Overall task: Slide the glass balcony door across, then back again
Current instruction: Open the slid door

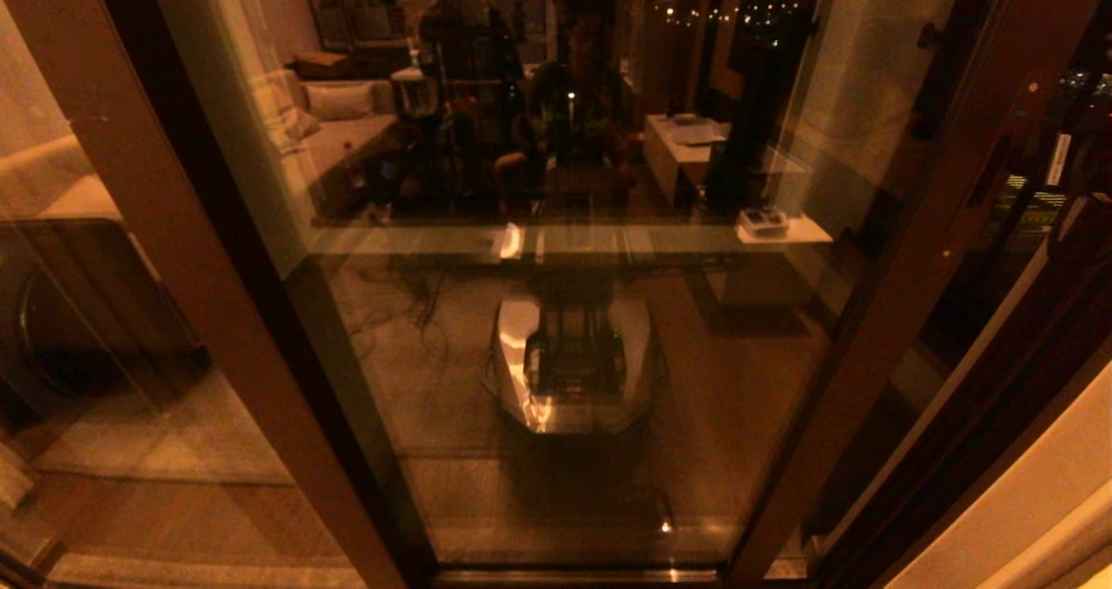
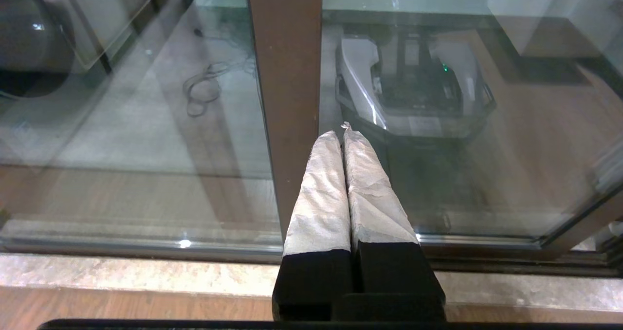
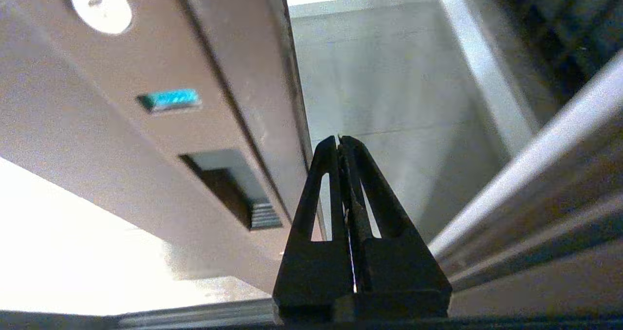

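Note:
The glass balcony door (image 1: 591,328) fills the head view, a reflective pane in a dark brown frame. Its right rail (image 1: 921,294) carries a slim handle slot (image 1: 990,172) and a small round lock (image 1: 1032,87). In the right wrist view the handle slot (image 3: 229,189) and the lock (image 3: 101,6) are close by. My right gripper (image 3: 339,139) is shut and empty, its tips just past that rail's outer edge, in the gap beside the door. My left gripper (image 2: 340,131), with pale wrapped fingers (image 2: 321,193), is shut and empty, low down by a brown upright (image 2: 287,77).
A narrower brown-framed glass pane (image 1: 104,328) stands to the left. A stone sill (image 2: 146,276) and the floor track (image 2: 511,264) run along the bottom. The dark door jamb (image 1: 1025,380) and a pale wall (image 1: 1042,502) close off the right. Grey concrete (image 3: 389,77) shows beyond the door's edge.

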Tool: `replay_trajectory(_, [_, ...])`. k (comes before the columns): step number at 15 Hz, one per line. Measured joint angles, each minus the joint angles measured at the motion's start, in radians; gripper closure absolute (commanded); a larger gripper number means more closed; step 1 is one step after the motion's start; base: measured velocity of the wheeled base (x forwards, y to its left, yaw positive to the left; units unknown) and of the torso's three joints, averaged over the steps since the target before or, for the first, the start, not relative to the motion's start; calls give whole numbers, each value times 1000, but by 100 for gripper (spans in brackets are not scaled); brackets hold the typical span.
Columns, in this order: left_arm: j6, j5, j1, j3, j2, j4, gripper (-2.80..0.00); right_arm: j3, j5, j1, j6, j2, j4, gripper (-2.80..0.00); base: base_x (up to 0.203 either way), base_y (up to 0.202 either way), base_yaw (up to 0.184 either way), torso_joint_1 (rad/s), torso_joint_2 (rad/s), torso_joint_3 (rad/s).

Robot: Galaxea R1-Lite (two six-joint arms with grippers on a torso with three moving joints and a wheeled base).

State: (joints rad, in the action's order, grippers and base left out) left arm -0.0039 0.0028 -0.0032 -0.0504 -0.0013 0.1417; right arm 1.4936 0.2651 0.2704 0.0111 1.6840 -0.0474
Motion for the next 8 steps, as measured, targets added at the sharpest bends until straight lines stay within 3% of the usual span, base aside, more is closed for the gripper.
replay_trajectory(8, [0, 0, 0, 0, 0, 0, 0, -10, -6, -51, -13, -8, 2, 0, 0, 0, 0, 0, 0, 0])
